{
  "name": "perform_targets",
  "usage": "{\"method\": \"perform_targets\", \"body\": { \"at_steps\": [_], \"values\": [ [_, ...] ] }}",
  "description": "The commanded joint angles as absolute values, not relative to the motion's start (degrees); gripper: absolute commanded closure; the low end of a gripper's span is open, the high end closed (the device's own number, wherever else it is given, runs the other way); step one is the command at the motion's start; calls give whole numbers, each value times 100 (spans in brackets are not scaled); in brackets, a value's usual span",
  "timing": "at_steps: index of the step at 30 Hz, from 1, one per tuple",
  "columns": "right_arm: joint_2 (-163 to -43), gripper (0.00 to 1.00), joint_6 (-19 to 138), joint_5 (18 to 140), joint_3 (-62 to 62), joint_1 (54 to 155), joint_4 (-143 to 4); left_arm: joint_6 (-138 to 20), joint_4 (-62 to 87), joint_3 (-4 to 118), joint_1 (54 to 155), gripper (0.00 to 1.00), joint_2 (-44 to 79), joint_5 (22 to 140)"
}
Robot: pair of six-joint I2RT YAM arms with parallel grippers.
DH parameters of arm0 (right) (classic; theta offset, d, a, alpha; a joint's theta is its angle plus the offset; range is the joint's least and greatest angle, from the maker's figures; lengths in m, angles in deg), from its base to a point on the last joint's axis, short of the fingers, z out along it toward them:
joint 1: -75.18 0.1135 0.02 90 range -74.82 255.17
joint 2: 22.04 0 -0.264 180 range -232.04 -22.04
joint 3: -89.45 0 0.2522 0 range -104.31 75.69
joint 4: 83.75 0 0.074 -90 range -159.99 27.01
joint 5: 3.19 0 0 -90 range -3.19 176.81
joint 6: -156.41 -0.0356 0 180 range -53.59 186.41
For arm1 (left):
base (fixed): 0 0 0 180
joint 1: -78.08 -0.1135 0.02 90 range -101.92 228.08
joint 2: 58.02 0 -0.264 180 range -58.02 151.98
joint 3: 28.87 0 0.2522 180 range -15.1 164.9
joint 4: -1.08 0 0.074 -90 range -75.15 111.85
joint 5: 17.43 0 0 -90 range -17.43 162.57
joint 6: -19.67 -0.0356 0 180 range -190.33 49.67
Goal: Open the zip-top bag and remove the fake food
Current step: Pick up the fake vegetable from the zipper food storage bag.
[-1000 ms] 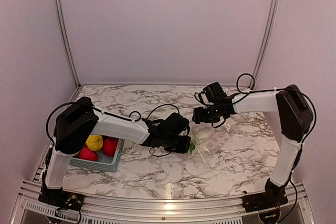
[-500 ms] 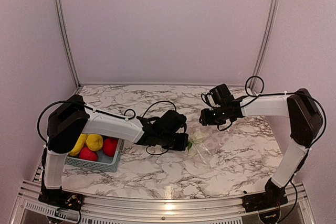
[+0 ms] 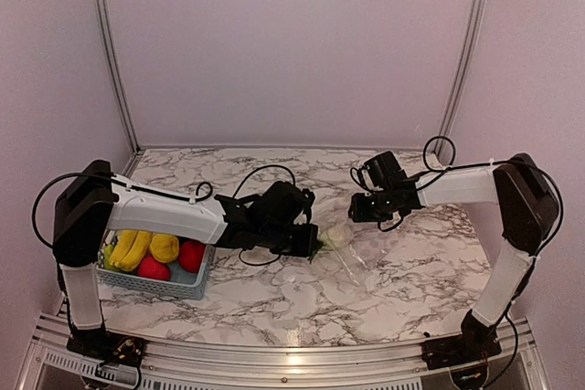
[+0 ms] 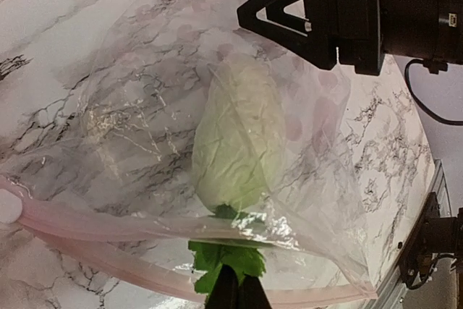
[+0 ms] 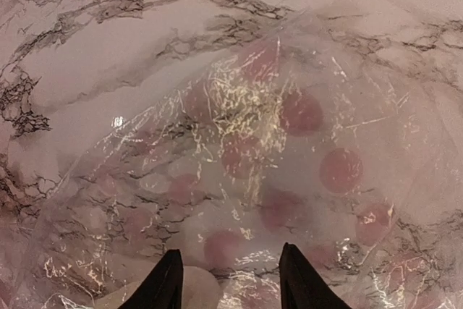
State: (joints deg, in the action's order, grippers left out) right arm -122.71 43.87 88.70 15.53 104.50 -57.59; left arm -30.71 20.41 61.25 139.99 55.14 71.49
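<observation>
The zip-top bag lies crinkled on the marble, clear with faint pink dots and a pink zip strip along its mouth; it also shows under my right gripper. A pale green-white cabbage lies in the bag's mouth, its dark green leaves poking out past the strip. My left gripper is shut on those leaves. My right gripper hovers over the far part of the bag, jaws apart, nothing between them. The cabbage sits just right of my left gripper.
A light blue lattice basket stands at the left front, holding yellow bananas, a lemon and red apples. Cables loop over both forearms. A metal rail runs along the table's near edge.
My left gripper has drawn back to the left with the cabbage leaves, and more of the pale head shows. My right gripper has shifted a little over the bag, its jaws narrower.
</observation>
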Motion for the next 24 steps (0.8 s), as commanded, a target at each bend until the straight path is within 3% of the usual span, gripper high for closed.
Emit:
{"method": "perform_targets", "body": {
  "at_steps": [1,24],
  "values": [
    [-12437,56,4319,8927,1568,10392,-5897,-3136,2359,5973,14070,100,5071,7034],
    [-12646,59,4342,8825,1579,10389,-5992,-2987,2830,5105,14250,100,4628,6984]
  ]
}}
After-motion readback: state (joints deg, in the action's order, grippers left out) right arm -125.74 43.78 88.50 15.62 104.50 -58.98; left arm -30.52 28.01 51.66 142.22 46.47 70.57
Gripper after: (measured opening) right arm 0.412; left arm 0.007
